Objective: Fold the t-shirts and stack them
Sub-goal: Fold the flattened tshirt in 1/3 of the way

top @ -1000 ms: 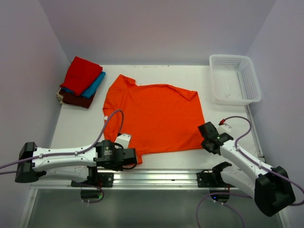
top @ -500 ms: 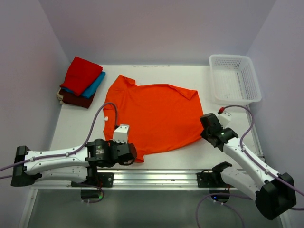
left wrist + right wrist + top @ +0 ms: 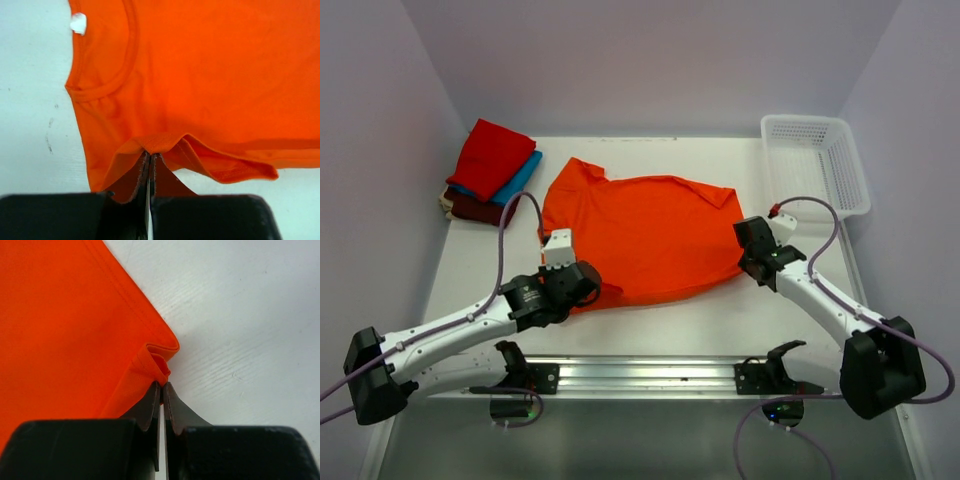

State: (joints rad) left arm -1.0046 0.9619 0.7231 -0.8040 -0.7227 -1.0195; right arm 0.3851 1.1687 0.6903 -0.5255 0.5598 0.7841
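The orange t-shirt (image 3: 650, 235) lies spread in the middle of the white tabletop (image 3: 480, 265), and its near edge is raised a little at both ends, where the two arms have it. The left pincer (image 3: 582, 283) is closed tightly on a fold of the cloth at the near left edge. In the left wrist view, the left pincer (image 3: 150, 159) shows almost no gap between its fingers. The orange cloth rises into them like a small tent, with the round neck (image 3: 117, 70) and a small white tag (image 3: 78, 23) just beyond. The right pincer (image 3: 752, 262) is closed in the same way on the near right corner of the shirt. In the right wrist view, the right pincer (image 3: 161, 388) pinches the bunched hem corner, with bare tabletop beside it. At the far left corner, well apart from the orange one, three other shirts are folded and stacked: the red t-shirt (image 3: 490, 155) on top, the turquoise-blue t-shirt (image 3: 523, 180) under it, and the dark maroon t-shirt (image 3: 475, 208) at the bottom. A white mesh basket (image 3: 820, 160) stands at the far right corner.
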